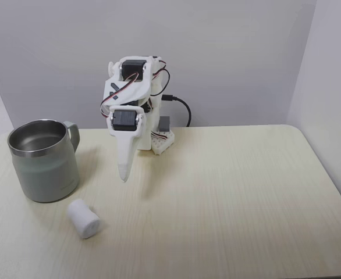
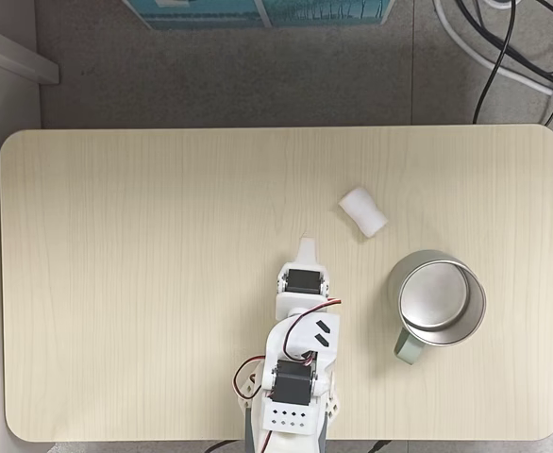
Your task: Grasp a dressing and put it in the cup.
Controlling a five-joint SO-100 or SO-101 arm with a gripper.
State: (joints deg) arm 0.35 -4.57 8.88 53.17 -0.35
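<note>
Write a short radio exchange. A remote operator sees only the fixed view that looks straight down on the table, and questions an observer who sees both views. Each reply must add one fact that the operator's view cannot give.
Operator: Is the gripper resting on the table?
Observer: No. In a fixed view the gripper points downward and its tip appears to hang clear of the table.
Operator: How high is the cup beside the dressing?
Observer: The cup stands far taller than the dressing, which lies on its side, so the rim is well above it.
</note>
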